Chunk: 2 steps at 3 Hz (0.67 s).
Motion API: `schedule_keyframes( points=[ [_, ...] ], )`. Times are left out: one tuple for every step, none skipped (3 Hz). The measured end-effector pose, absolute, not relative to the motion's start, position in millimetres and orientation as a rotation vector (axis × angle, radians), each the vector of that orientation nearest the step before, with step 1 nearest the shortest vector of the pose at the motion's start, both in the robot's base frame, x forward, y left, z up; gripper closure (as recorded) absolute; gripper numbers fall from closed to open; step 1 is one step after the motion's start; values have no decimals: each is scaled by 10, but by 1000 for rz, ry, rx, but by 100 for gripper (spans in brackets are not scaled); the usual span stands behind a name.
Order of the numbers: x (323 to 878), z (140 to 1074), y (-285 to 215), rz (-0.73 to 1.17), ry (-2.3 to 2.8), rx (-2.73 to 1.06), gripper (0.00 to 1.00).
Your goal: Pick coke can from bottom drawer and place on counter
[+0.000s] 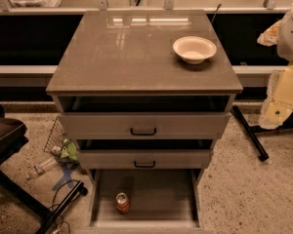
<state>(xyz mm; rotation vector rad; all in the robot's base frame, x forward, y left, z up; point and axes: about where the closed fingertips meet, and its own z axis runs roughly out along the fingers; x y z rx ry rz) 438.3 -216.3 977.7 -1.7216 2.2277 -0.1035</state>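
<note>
The coke can, red with a silver top, stands upright on the floor of the bottom drawer, near its front left. The drawer is pulled open at the foot of the cabinet. The counter is the glossy grey-brown top slab above the two drawers with black handles. My gripper is the pale white and yellowish shape at the right edge of the camera view. It is level with the counter's front right corner, far above and to the right of the can, and touches nothing.
A white bowl sits on the counter's right rear part. On the floor at left lie a clear plastic bottle, a wire basket, cables and a black chair. A black bar lies at right.
</note>
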Motion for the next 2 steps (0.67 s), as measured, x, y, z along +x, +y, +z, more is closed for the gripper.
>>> schedule_keyframes(
  points=[
    [4387,9771,-2153,-102,2219,-1713,0],
    [4401,9574,-2114,-42,2171,-1671,0]
  ],
)
